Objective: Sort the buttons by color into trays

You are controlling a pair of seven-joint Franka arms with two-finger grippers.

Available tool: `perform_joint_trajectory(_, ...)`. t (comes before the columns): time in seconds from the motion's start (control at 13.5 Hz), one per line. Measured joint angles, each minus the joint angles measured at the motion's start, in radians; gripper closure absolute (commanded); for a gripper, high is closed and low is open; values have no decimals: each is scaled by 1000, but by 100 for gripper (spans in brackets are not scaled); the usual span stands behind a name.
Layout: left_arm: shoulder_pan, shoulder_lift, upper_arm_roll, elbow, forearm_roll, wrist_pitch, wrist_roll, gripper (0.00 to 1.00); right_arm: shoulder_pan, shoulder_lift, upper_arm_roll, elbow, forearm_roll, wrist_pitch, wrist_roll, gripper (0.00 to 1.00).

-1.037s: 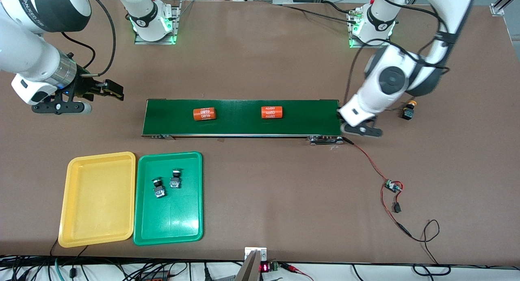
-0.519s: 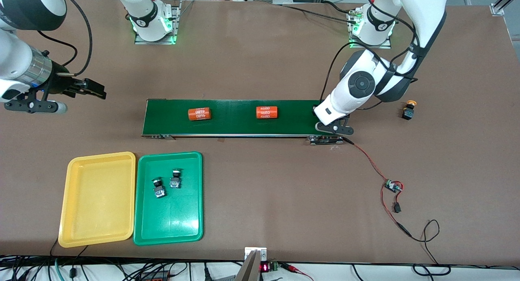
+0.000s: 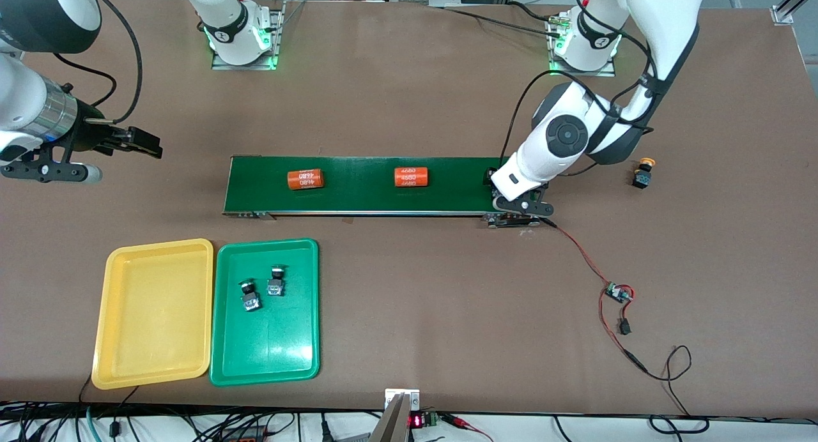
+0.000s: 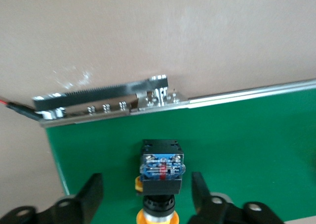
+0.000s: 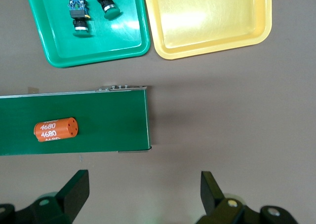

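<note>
The left gripper (image 4: 147, 194), fingers spread clear of a yellow button (image 4: 160, 172) now lying on the belt (image 3: 358, 202) at centre-right, apparently lets it ride toward the trays (image 3: 153, 314) lower left, while the right gripper (image 3: 137, 142) waits open, empty, upper left.

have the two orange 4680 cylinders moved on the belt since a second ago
Yes. Both orange cylinders have shifted along the conveyor belt toward the right arm's end, judged against the belt's fixed frame.
</note>
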Motion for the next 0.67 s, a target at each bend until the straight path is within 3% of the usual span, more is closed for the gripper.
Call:
perform_joint_trajectory(0.15, 40, -70, 8, 9, -1, -47, -13, 0, 0, 0, 0, 1, 0, -4, 0, 0)
perform_joint_trajectory(0.3, 157, -121, 14, 8, -2, -96, -7, 0, -1, 0, 0, 1, 0, -5, 0, 0)
perform_joint_trajectory(0.67, 467, -97, 30, -23, -2, -153, 291, 0, -2, 3, 0, 1, 0, -7, 0, 0)
